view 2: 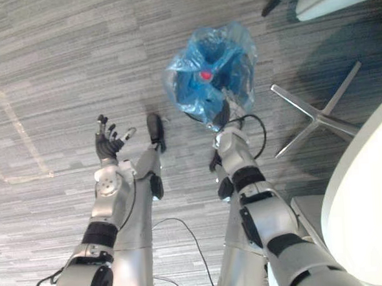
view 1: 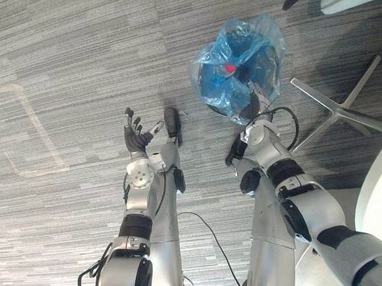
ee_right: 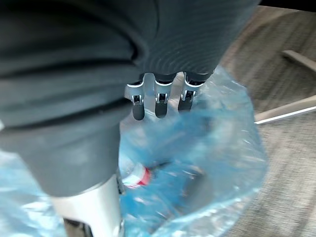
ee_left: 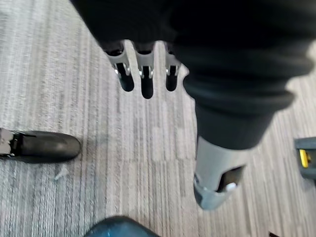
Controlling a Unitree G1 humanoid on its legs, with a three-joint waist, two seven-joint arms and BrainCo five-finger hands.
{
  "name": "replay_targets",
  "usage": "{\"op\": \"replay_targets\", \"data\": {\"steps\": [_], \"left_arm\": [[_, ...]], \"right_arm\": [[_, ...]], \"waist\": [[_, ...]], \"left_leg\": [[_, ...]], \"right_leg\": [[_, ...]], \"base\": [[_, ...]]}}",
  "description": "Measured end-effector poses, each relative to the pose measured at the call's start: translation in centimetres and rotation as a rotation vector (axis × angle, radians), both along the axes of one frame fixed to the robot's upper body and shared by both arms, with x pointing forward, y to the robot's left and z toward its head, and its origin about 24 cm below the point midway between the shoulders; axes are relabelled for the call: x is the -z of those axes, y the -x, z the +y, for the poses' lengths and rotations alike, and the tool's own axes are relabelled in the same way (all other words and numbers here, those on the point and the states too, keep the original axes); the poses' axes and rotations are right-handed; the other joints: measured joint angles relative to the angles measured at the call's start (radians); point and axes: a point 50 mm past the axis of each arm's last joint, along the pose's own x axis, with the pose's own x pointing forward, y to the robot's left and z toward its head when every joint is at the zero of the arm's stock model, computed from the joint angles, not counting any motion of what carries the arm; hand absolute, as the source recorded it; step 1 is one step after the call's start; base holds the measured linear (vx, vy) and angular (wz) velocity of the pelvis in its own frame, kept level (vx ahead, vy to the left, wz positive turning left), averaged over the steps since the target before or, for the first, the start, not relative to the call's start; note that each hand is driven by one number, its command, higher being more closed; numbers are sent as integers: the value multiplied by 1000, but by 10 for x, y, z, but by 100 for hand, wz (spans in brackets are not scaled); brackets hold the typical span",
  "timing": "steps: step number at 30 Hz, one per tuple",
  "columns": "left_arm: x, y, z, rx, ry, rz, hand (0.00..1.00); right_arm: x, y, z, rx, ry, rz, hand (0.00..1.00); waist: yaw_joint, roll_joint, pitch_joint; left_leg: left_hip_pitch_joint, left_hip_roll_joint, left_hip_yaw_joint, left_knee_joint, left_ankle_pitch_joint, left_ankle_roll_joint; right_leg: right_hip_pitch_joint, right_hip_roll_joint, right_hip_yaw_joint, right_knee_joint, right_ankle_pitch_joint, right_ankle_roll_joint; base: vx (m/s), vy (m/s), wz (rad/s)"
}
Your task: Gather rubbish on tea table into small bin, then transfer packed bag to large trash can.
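glossy blue plastic bag (view 1: 260, 37); matt striped carpet (view 1: 62, 53).

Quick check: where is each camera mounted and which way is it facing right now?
Left eye view: head, looking down at carpet; both arms, left hand open.
Right eye view: same, slightly offset; shares the blue bag.
Left wrist view: along its fingers, over carpet.
Right wrist view: along right hand, over the bag.

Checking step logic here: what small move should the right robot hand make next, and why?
Probably curl the right robot hand onto the blue bag at its near edge. Its fingers look straight just over the plastic and grip nothing, so the bag cannot be lifted yet.
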Motion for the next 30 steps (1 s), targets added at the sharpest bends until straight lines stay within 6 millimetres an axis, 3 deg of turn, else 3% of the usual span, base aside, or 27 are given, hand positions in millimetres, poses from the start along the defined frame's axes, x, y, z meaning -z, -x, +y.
{"op": "replay_targets", "data": {"steps": [20, 30], "left_arm": [[-4, 0, -8, 14, 28, -20, 0], [0, 2, -2, -7, 34, -2, 0]], "right_arm": [[-16, -4, 1, -32, -159, -49, 100], [-19, 10, 12, -104, -251, -157, 100]], "waist": [[19, 0, 0], [26, 0, 0]], "left_leg": [[-30, 3, -6, 7, 19, 0], [74, 29, 3, -20, 20, -3]], "right_leg": [[-38, -6, -3, 46, -16, -1], [65, 22, -9, 4, -8, -8]], "base": [[-53, -39, 3], [-79, -52, -8]]}}
